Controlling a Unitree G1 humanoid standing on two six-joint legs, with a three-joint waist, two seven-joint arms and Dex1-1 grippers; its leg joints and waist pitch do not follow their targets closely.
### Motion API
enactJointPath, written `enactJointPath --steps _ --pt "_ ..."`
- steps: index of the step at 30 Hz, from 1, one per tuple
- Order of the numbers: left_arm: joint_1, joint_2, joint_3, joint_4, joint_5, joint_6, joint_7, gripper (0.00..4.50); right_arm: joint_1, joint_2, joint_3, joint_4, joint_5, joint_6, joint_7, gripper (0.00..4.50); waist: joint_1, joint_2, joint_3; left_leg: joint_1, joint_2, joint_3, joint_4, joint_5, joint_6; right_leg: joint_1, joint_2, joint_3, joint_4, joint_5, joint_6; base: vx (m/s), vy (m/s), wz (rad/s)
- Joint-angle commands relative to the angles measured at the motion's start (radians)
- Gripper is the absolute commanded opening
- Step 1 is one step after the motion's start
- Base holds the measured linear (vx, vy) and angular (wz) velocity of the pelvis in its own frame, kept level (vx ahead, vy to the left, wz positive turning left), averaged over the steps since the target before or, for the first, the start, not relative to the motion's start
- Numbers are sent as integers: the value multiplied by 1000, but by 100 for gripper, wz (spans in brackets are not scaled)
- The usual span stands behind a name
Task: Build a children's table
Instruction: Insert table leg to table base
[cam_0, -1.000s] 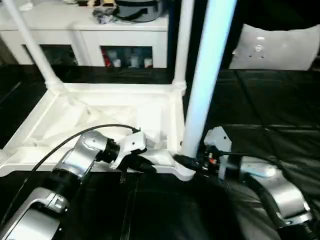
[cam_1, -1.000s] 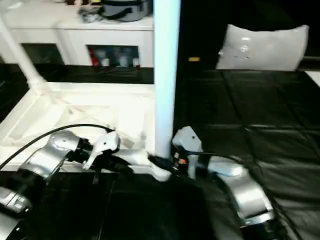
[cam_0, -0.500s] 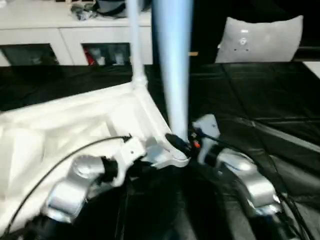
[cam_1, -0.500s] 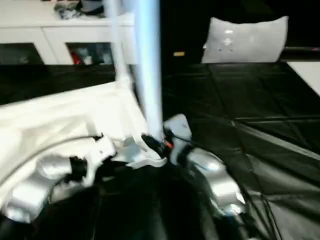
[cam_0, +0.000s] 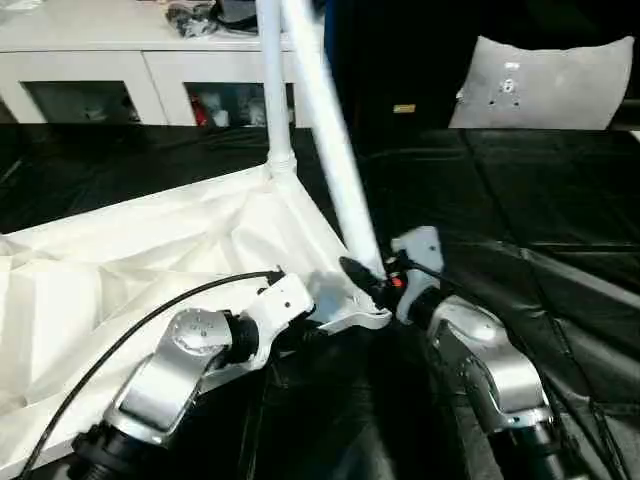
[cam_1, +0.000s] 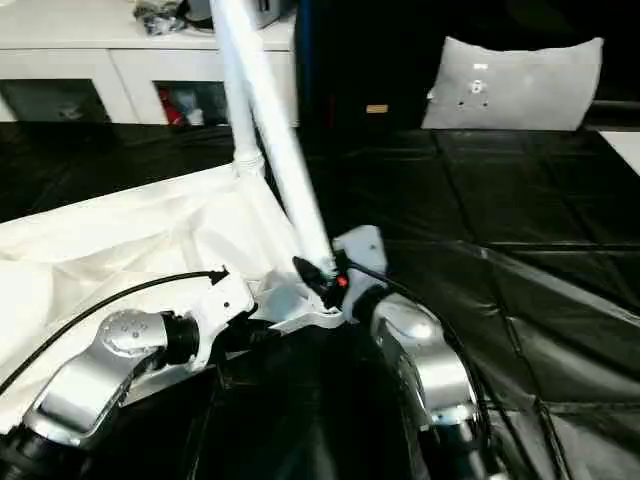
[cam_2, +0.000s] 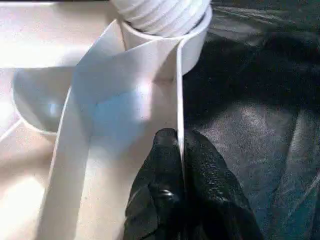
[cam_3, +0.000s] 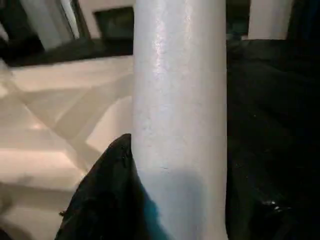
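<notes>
Left fingers (cam_2: 172, 165) pinch the tabletop rim (cam_2: 179, 90) (black floor (cam_2: 260, 100) beside).

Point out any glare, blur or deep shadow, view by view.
Left eye view: the black floor sheet shows soft sheen. Left wrist view: bright glare washes the table top; the left gripper's fingers look fairly sharp. Right wrist view: the near leg is soft, background dark.

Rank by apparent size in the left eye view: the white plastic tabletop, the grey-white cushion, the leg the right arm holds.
1. White plastic tabletop, clearly largest.
2 and 3. Grey-white cushion and held tapered white leg: unsure; the leg is longer but thin, nearer and cut off.
</notes>
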Motion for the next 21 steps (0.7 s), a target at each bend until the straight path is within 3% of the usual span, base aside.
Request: enactJointPath --steps 1,2,3,4,6,8,12,14,17,18,21 --pt "-30 32 7 19 1 -68 -39 0 10 10 -27 -16 41 -15 5 191 8 4 -54 -5 64 -26 -54 -55 65 45 -86 55 -64 81 -229 0 0 0" --pt "-48 42 24 55 -16 -108 -65 0 10 19 -58 -44 82 -27 17 191 10 12 -55 -4 63 -27 -52 -45 68 44 -87 54 -61 101 -233 0 0 0" --pt "-57 48 29 72 -24 -122 -78 0 12 22 -70 -60 104 -27 25 191 11 6 -59 -5 61 -25 -48 -28 77 47 -85 55 -55 153 -238 0 0 0" --pt "-71 60 31 96 -29 -144 -96 0 14 22 -85 -79 125 -32 34 191 14 7 -64 -6 63 -27 -42 15 87 46 -82 53 -44 230 -241 0 0 0" --pt "-84 67 34 119 -36 -162 -109 0 17 21 -96 -96 139 -33 40 191 18 10 -66 -9 63 -27 -36 55 106 43 -80 49 -35 296 -245 0 0 0" --pt "-101 67 39 152 -45 -198 -120 0 26 13 -105 -130 154 -30 53 191 21 12 -63 -8 68 -28 -38 32 107 39 -82 45 -35 263 -249 0 0 0" --pt "-121 46 74 173 -99 -201 -139 0 30 -4 -113 -164 173 -23 67 191 20 13 -59 -5 71 -24 -43 -39 75 38 -86 47 -43 160 -253 0 0 0" --pt "-129 33 99 167 -152 -186 -164 44 30 -13 -114 -169 174 -22 70 191 20 10 -58 -7 68 -22 -42 -50 68 40 -88 50 -46 132 -252 0 0 0" --pt "-138 18 125 151 -214 -162 -189 58 32 -23 -115 -178 172 -15 68 191 25 11 -58 -8 66 -19 -39 -43 62 39 -90 52 -47 114 -267 0 0 0" --pt "-148 8 145 137 -263 -132 -206 65 37 -30 -115 -191 165 -8 58 191 31 16 -59 -5 68 -20 -37 -41 59 36 -88 51 -43 114 -268 0 0 0" --pt "-179 -17 173 143 -287 -105 -177 91 48 -42 -104 -204 145 3 47 191 28 8 -57 -11 62 -19 -36 -42 64 41 -86 51 -44 104 -259 0 0 0"
